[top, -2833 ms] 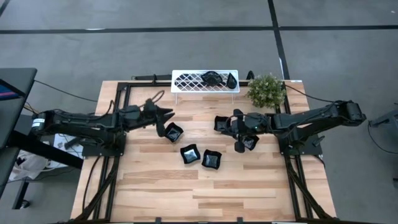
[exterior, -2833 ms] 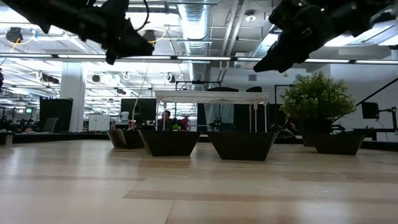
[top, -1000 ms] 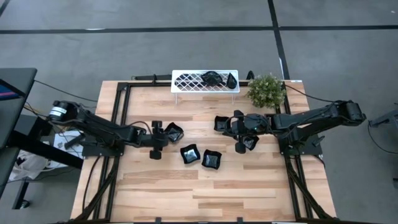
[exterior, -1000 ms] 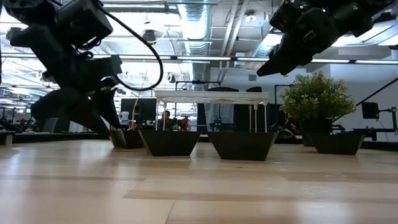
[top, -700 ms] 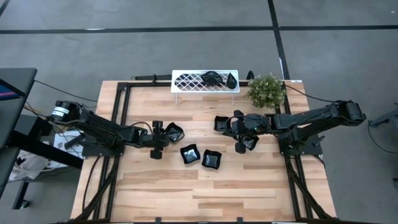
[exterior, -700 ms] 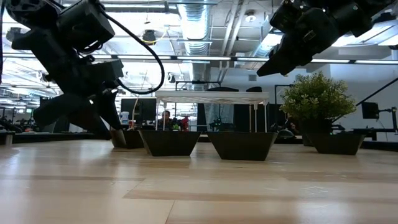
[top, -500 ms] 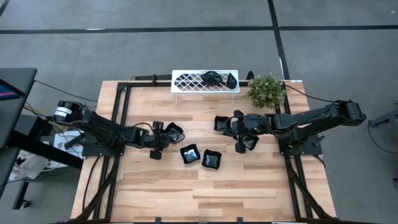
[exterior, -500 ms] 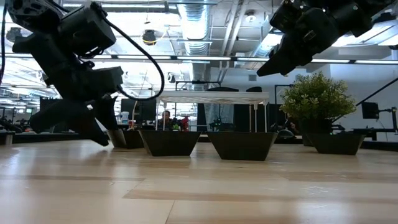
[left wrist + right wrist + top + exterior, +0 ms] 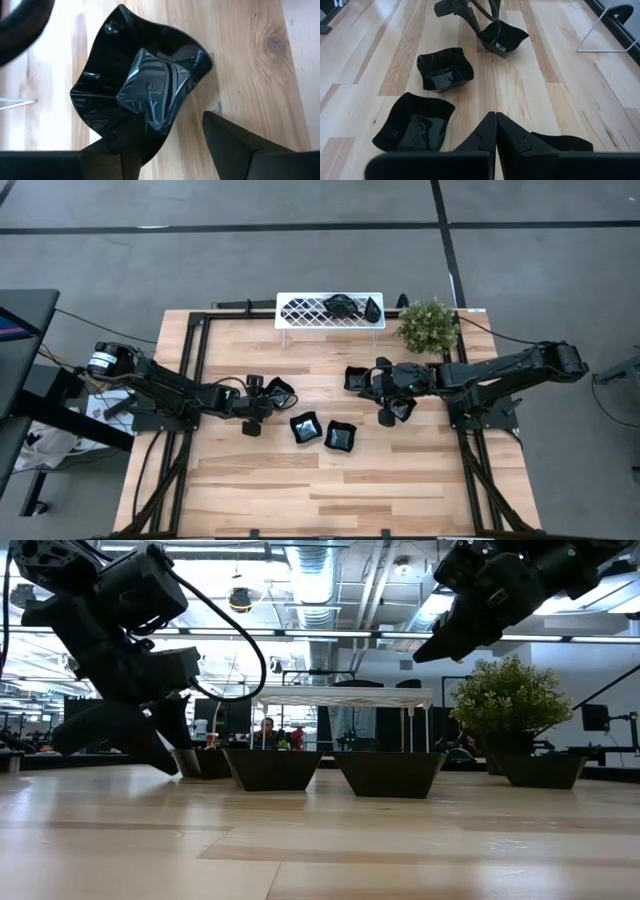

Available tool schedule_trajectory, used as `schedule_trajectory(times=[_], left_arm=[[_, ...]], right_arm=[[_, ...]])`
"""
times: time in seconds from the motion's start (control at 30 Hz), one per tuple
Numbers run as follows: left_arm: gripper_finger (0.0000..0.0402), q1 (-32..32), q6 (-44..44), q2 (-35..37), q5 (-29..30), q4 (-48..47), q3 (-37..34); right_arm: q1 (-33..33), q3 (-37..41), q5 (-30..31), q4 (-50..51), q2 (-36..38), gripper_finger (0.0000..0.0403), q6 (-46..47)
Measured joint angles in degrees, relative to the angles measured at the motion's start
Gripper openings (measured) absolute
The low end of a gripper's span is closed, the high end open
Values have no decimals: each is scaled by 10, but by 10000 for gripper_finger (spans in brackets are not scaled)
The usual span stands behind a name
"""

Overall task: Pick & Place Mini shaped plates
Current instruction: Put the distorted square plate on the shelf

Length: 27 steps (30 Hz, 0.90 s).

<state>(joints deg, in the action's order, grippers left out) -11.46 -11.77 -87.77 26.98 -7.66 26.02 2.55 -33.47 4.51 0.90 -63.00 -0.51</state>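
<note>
**Left pincer straddles a plate's rim**

High view: the left pincer [image 9: 252, 409] sits at the plate [image 9: 279, 392] near the worktop's [image 9: 400, 490] left-centre. Left wrist view: its fingers [image 9: 240, 145] are half open, holding nothing; one should slip inside the wall before closing. The right pincer [image 9: 385, 408], closed and empty, waits.

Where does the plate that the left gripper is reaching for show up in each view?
High view: plate left of centre, at the left gripper.
Low view: leftmost dish, the gripper at its left edge.
Left wrist view: fills the centre.
Right wrist view: farthest plate.
Shared landmark: white rack.
</note>
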Motion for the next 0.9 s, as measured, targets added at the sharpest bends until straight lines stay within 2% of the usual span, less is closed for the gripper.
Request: schedule_trajectory(times=[0.43,0.9], left_arm=[[188,0,0,0,0,7,0],[82,0,0,1,0,11,0]], right_arm=[[0,0,0,0,0,0,1],[0,0,0,0,0,0,1]])
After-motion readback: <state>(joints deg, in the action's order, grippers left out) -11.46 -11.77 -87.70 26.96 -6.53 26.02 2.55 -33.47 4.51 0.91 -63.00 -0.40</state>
